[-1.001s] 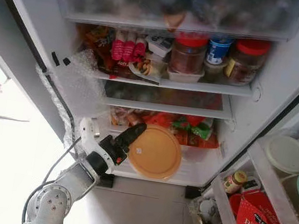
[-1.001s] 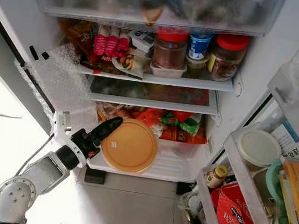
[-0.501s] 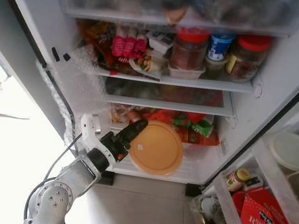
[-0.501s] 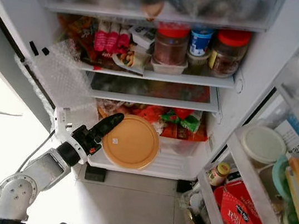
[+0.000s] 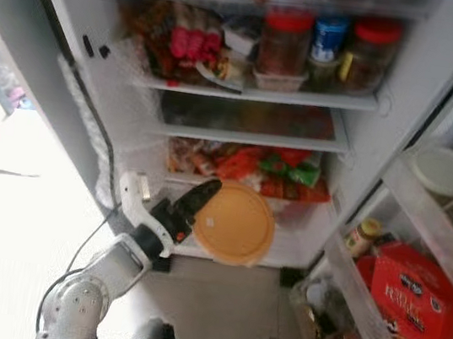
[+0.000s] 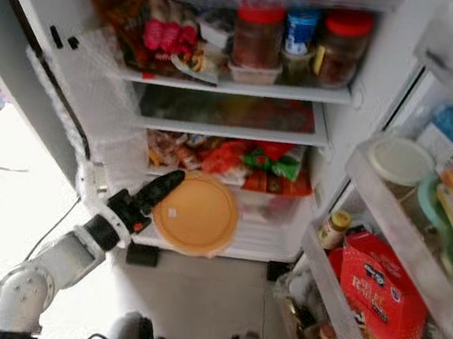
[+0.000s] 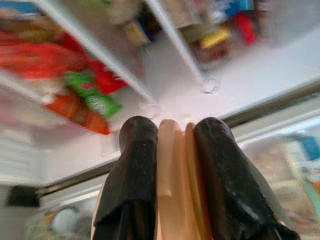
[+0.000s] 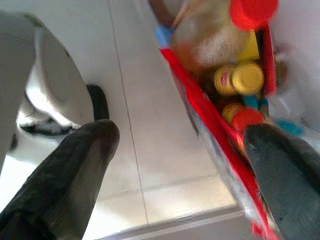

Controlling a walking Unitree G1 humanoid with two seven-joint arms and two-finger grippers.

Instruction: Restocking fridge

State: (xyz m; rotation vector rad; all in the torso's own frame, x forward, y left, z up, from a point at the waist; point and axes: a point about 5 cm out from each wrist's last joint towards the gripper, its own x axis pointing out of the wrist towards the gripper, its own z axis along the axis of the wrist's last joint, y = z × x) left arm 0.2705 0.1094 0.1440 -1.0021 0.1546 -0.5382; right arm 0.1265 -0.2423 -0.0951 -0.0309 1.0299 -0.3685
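**Lid container in front of the fridge**

We're in the placing step: the open white fridge (image 5: 407, 103) stands in front of us, and our left gripper (image 5: 196, 203) is clamped on the edge of the round flat orange plastic container (image 5: 234, 223), holding it tilted in front of the bottom compartment. In the wrist view its black fingers (image 7: 132, 170) squeeze the rim from both sides. Next we'd guess it needs levelling and sliding in. The red and green snack packets (image 5: 282, 168) crowd the back there, so room looks tight. The door shelf beside us carries a red cardboard box (image 5: 416, 296) and a small yellow-capped jar (image 5: 361, 237). Our right gripper (image 8: 180, 165) hangs with fingers spread wide, holding nothing.
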